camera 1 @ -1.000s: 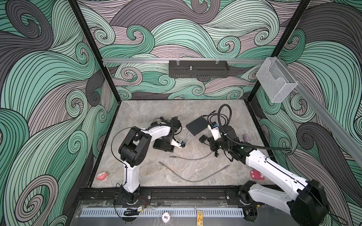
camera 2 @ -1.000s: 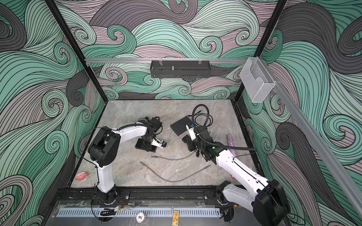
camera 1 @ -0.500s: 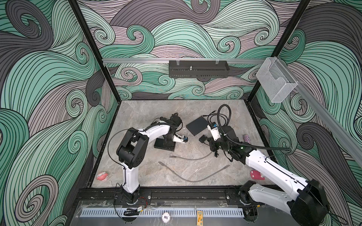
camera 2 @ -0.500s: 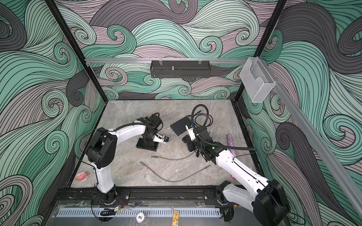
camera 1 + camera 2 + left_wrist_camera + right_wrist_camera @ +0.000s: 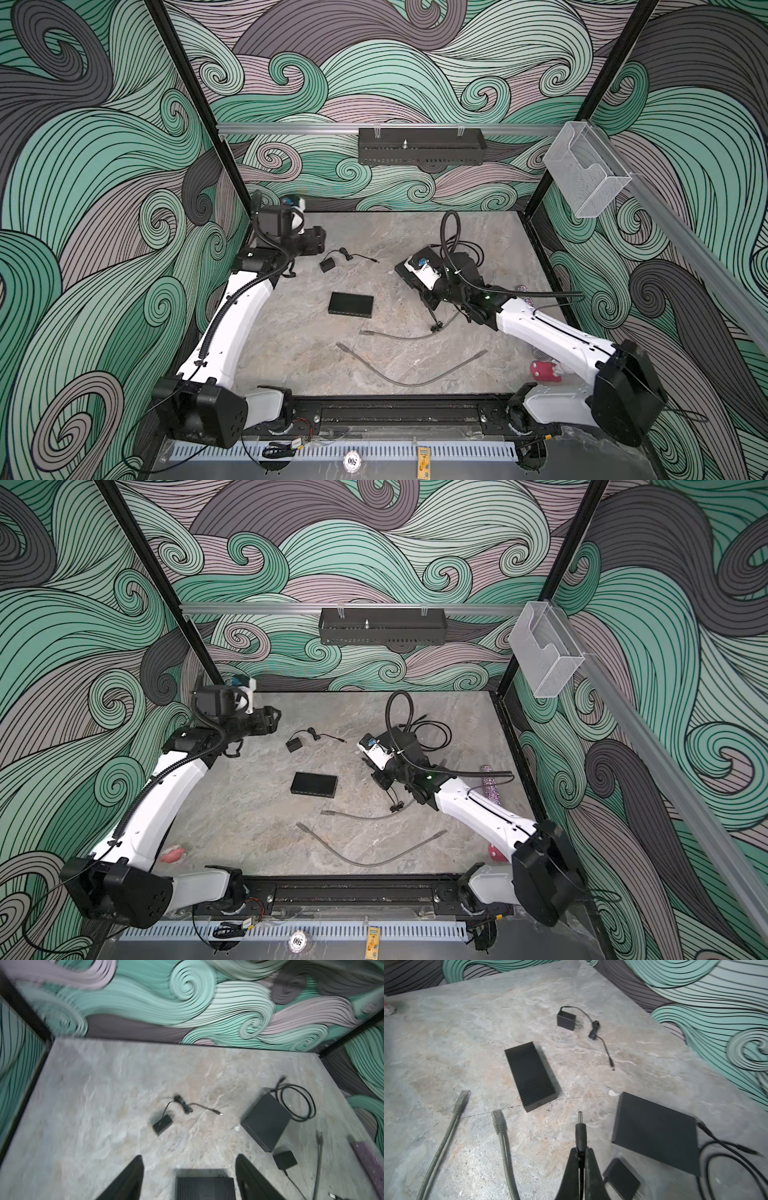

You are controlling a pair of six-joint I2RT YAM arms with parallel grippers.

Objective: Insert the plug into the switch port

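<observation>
Half done: right end effector (image 5: 581,1150) clamps the barrel plug (image 5: 580,1132), short of the black switch (image 5: 530,1076), insertion not yet made; left end effector (image 5: 189,1157) stands apart, empty.

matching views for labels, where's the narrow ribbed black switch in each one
Both top views: switch at the middle of the table.
Left wrist: switch framed by the open left gripper.
Right wrist: switch just beyond the plug held in the right gripper.
Shared landmark: small black power adapter with bundled cord, near the switch.
</observation>
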